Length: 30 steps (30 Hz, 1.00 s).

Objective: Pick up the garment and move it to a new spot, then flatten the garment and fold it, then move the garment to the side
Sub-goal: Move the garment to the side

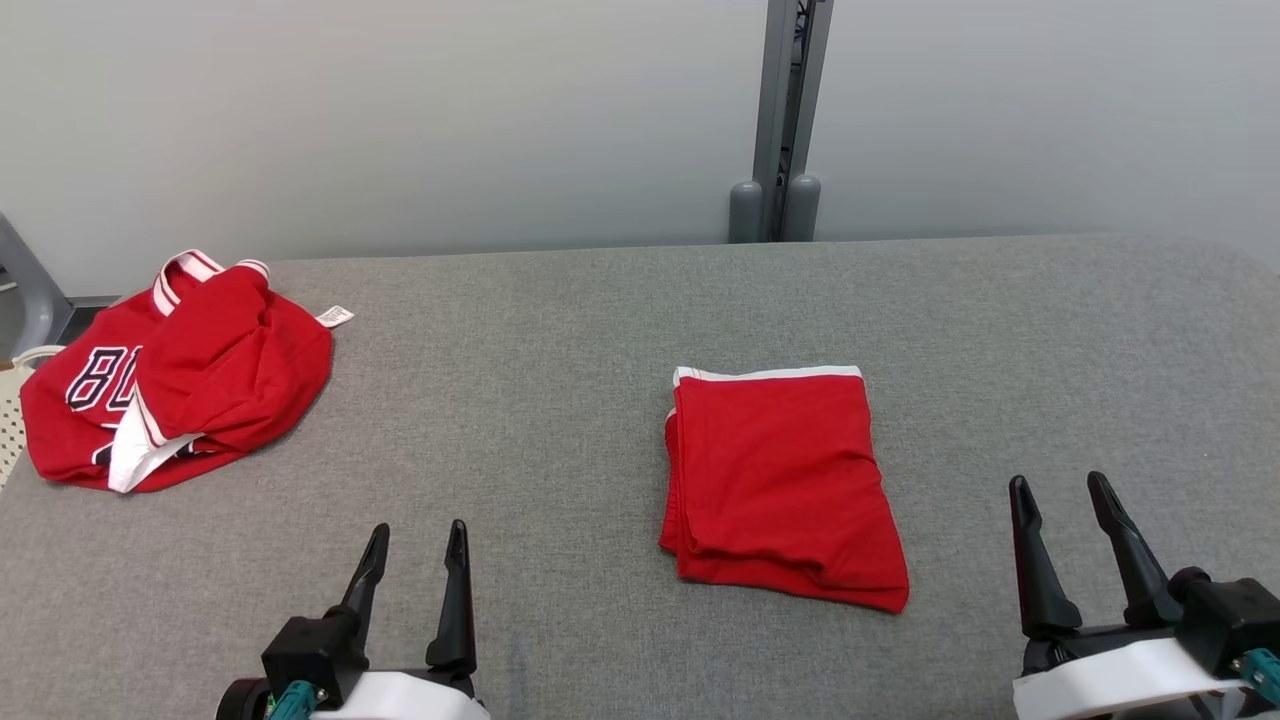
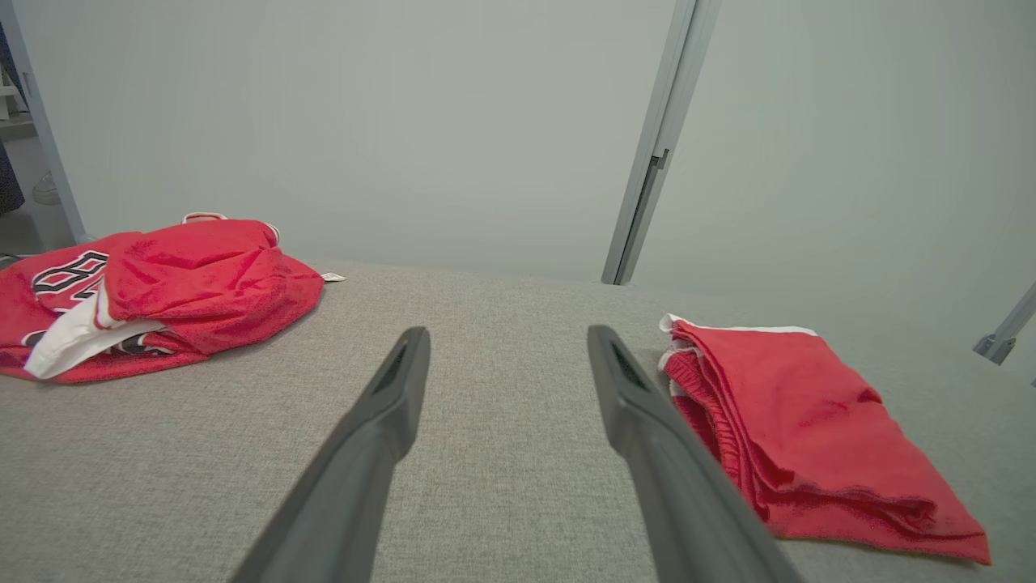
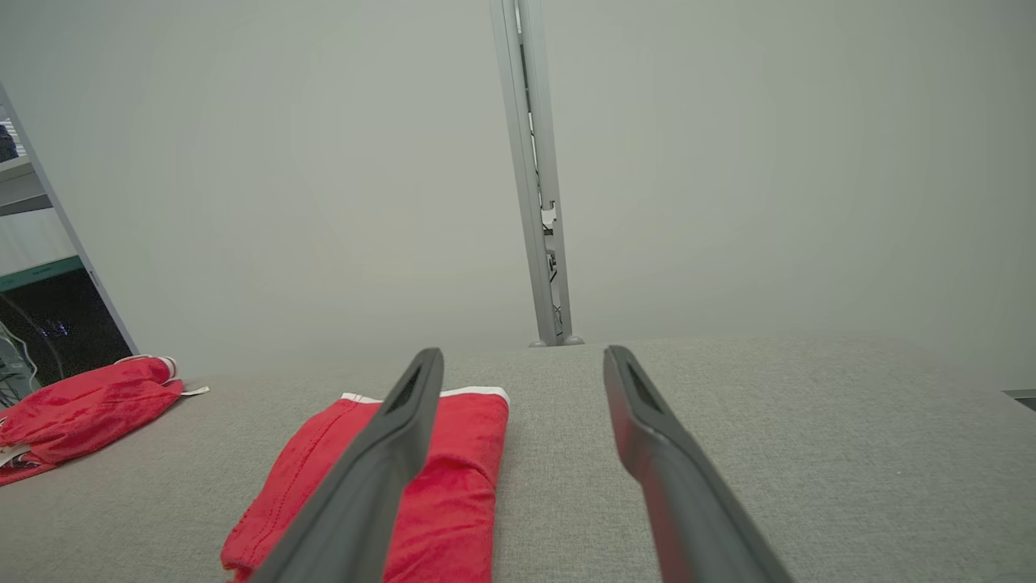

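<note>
A red garment with a white band along its far edge lies folded into a neat rectangle on the grey table, right of centre. It also lies at the right of the left wrist view as the garment and at the lower left of the right wrist view as the garment. My left gripper hovers open near the front edge, left of the garment and apart from it. My right gripper stands open to the garment's right, holding nothing.
A crumpled red jersey with white trim and dark lettering lies at the table's far left edge. A grey post rises behind the table against a pale wall. A white perforated basket rim shows at the left edge.
</note>
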### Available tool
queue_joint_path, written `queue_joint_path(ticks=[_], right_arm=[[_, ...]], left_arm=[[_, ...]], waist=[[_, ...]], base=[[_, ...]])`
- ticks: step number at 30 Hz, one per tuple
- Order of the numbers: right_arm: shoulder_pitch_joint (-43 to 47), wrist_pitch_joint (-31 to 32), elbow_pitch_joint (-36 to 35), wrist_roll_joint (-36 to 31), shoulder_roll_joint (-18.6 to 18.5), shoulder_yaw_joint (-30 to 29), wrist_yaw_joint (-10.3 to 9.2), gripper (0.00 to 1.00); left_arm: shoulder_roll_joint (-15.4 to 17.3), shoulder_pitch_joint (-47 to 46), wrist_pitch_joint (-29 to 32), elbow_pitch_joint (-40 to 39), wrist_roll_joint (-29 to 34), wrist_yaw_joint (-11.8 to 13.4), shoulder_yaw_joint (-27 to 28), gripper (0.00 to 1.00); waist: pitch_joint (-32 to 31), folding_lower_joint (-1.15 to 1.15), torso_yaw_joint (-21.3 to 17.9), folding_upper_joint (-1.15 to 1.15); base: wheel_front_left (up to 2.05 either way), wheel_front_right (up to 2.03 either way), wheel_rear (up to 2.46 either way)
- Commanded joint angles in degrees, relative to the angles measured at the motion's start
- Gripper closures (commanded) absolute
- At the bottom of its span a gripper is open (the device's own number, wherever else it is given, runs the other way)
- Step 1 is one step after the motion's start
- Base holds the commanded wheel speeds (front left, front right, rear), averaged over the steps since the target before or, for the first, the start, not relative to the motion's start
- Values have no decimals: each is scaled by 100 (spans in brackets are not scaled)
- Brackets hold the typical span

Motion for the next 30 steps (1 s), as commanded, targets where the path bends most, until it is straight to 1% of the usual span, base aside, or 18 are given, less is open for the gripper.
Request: queue_joint_path(ticks=[1,3,7,11,16,21,26,30], right_arm=[[-30,-27,15,-32,-18,-6,12,0],[-59,1,62,-66,-19,-39,12,0],[-239,346,157,-127,-48,10,12,0],[-628,954,255,165,-375,97,9,0],[-1250,2005,519,737,-982,359,9,0],[-1802,2923,941,1473,-1548,867,9,0],[-2175,3624,1370,2256,-1910,1459,9,0],[-2415,3921,1666,2741,-2095,1742,9,0]], left_arm=[[16,0,-12,2,19,-12,1,0],[15,-12,-12,4,21,-18,-14,0],[13,-65,-12,2,11,-5,-55,0],[12,-155,-12,-17,-3,26,-87,0],[11,-275,-12,-42,-68,40,-161,0],[12,-419,-12,-36,-136,65,-250,0],[11,-564,-12,-35,-177,97,-307,0],[10,-643,-12,-49,-198,119,-315,0]], waist=[[2,0,2,0],[8,0,13,0],[58,0,57,0],[202,0,137,0],[422,0,282,0],[646,0,490,0],[854,0,740,0],[994,0,901,0]], base=[[0,0,0],[0,0,0],[0,0,0],[0,0,0],[0,0,0],[0,0,0],[0,0,0],[0,0,0]])
